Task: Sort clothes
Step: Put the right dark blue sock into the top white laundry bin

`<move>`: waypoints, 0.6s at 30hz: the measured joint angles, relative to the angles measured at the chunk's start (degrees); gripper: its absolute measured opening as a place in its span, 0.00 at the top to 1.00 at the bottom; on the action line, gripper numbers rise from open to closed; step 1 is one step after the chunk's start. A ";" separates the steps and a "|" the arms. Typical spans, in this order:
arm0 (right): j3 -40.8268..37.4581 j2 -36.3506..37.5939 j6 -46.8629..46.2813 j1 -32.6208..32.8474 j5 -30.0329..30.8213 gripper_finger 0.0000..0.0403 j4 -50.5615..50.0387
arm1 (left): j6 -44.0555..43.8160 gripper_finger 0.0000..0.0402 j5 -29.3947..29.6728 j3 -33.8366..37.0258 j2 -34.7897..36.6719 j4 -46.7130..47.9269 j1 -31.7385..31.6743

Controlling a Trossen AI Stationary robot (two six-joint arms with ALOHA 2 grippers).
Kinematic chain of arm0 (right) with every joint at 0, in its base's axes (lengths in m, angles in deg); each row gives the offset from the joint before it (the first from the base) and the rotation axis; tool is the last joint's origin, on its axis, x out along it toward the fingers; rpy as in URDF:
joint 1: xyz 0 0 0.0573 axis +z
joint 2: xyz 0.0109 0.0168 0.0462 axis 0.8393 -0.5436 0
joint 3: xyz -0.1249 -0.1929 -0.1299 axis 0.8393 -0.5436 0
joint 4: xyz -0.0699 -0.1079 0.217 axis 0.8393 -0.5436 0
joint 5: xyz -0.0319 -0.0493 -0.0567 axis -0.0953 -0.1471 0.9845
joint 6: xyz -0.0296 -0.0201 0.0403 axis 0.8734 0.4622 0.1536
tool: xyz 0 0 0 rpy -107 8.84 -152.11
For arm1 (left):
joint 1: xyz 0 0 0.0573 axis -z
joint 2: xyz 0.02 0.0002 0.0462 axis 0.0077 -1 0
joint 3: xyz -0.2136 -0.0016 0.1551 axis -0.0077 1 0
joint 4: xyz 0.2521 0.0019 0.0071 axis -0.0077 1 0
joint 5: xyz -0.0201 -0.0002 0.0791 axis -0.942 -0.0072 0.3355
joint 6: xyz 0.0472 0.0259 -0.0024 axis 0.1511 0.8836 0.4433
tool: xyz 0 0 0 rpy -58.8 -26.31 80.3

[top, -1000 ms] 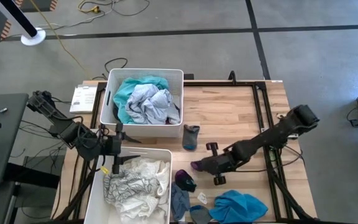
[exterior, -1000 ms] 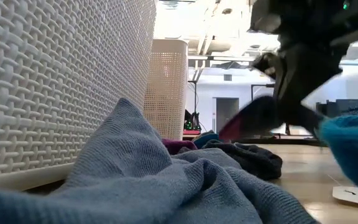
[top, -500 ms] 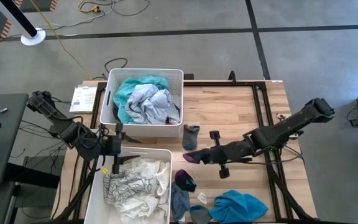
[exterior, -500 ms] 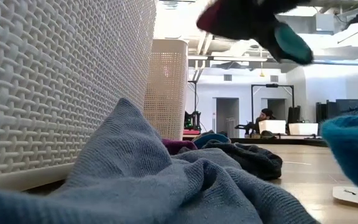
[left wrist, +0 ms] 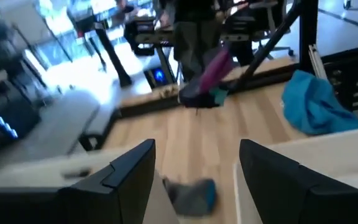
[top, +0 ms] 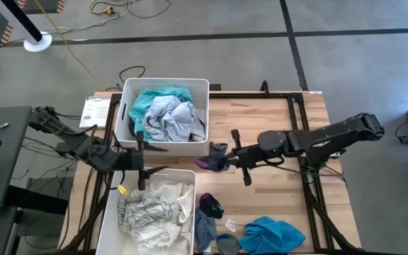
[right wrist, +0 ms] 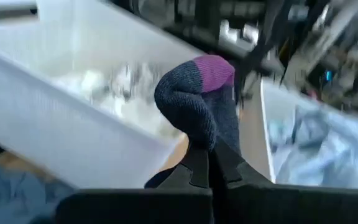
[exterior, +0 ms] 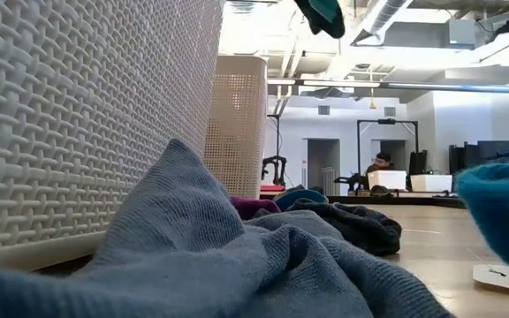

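My right gripper [top: 222,161] is shut on a navy sock [top: 205,163] with a purple end, above the table just right of the two white bins. The sock also shows in the right wrist view [right wrist: 197,93] and the left wrist view [left wrist: 210,74]. Its teal end shows at the top of the low view [exterior: 321,13]. My left gripper [top: 142,156] is open and empty between the far bin [top: 127,124] and the near bin [top: 112,212]. A grey-blue sock [top: 218,149] lies on the table by the far bin. My right gripper pinches the navy sock between its two fingers [right wrist: 197,168], at a navy part [right wrist: 219,134] below its purple end [right wrist: 213,68]. The fingers lie about level and come from the table's right. The sock is lifted clear of the table, and its purple end curls over beyond the fingertips.
The far bin holds teal and grey clothes [top: 165,113]. The near bin holds white clothes [top: 154,205]. Near the front edge lie a bright blue garment [top: 271,234], a grey-blue garment [top: 204,230] and a dark sock [top: 210,205]. Bare wood shows at the far right [top: 261,117].
My right gripper has risen with the navy sock and gone toward the table's left and far edge, nearing the bins. The sock has stayed in its hold, clear of the table. My left gripper has shifted a little toward the table's far edge.
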 joint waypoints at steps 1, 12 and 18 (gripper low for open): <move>0.00 0.02 0.38 -0.37 -1.18 1.00 1.41 | 2.28 0.43 -0.69 0.00 -0.49 -1.79 -0.45; 0.04 0.09 1.94 0.40 -6.24 1.00 6.48 | 23.17 0.43 -5.86 -0.02 -11.32 -22.87 -4.26; 0.04 0.07 1.91 1.10 -5.84 1.00 6.48 | 26.65 0.43 -10.15 -0.02 -16.41 -33.18 -5.32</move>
